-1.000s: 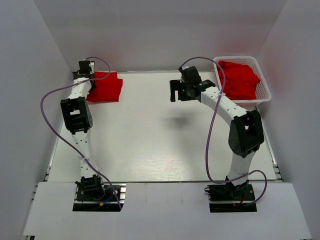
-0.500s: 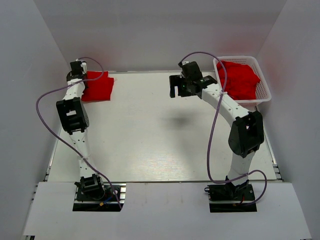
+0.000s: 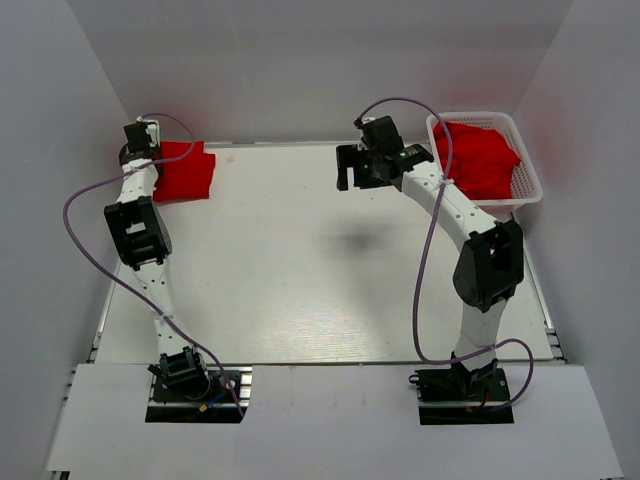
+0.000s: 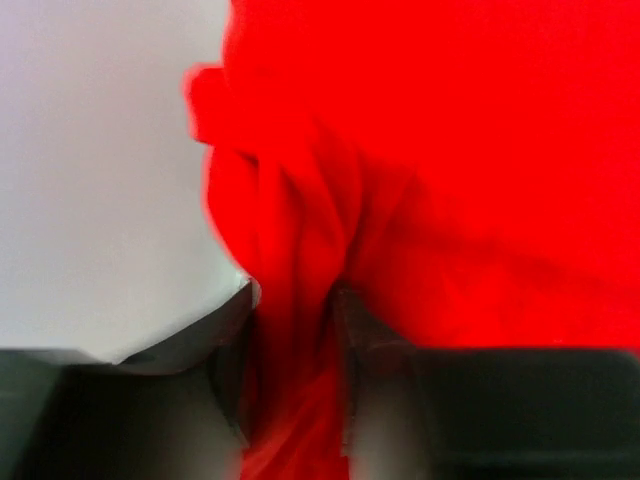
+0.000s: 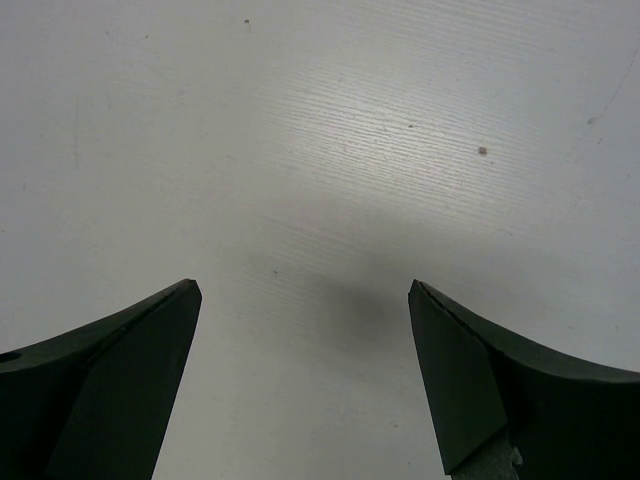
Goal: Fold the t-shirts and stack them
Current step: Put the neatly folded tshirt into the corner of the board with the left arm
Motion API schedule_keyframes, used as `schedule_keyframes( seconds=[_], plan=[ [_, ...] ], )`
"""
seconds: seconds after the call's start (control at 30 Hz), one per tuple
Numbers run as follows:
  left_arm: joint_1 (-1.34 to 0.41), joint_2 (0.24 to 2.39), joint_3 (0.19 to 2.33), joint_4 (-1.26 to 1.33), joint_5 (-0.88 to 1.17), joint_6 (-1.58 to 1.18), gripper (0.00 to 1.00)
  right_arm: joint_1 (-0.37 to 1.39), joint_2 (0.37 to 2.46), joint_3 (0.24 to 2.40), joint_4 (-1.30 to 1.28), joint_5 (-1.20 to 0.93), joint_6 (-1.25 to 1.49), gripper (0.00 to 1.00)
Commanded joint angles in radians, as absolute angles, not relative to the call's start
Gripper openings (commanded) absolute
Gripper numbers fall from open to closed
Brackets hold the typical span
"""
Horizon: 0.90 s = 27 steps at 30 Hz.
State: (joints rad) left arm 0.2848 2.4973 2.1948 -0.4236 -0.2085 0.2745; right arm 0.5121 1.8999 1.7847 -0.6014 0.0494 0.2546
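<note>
White table [image 3: 300, 270]: left gripper [image 4: 295, 310] releases one folded bright red cloth t-shirt [image 3: 188, 170] far left of the white plastic lattice basket [image 3: 470, 115]. Right gripper [image 5: 305, 300] gapes empty beside it. The crumpled red t-shirts [image 3: 480, 160] inside await folding.

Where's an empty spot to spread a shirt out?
The wide white middle of the table is bare, all the way from the folded t-shirt across to the basket. Crowded: the far left corner, where the left gripper is releasing that shirt, and the basket, heaped with t-shirts.

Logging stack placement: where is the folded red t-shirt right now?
In the top external view, the folded red cloth t-shirt lies in the far-left corner of the white table, its edge being released by the left gripper, opposite the white plastic lattice basket.
</note>
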Motion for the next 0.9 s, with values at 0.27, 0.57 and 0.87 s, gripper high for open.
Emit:
schedule_keyframes(
  seconds=[0.27,0.57,0.87],
  plan=[
    [0.290,2.383,2.267,-0.417,-0.104,0.196,1.00,0.517,1.908,1.855,-0.618,0.043,0.245,0.90],
    [0.226,2.241,2.244,-0.662,0.149,0.042,1.00,0.511,1.804,1.734,-0.565,0.077,0.291,0.90],
    [0.014,1.907,1.773,-0.673,0.092,-0.181,1.00,0.474,1.622,1.441,-0.515,0.124,0.397,0.90]
  ],
)
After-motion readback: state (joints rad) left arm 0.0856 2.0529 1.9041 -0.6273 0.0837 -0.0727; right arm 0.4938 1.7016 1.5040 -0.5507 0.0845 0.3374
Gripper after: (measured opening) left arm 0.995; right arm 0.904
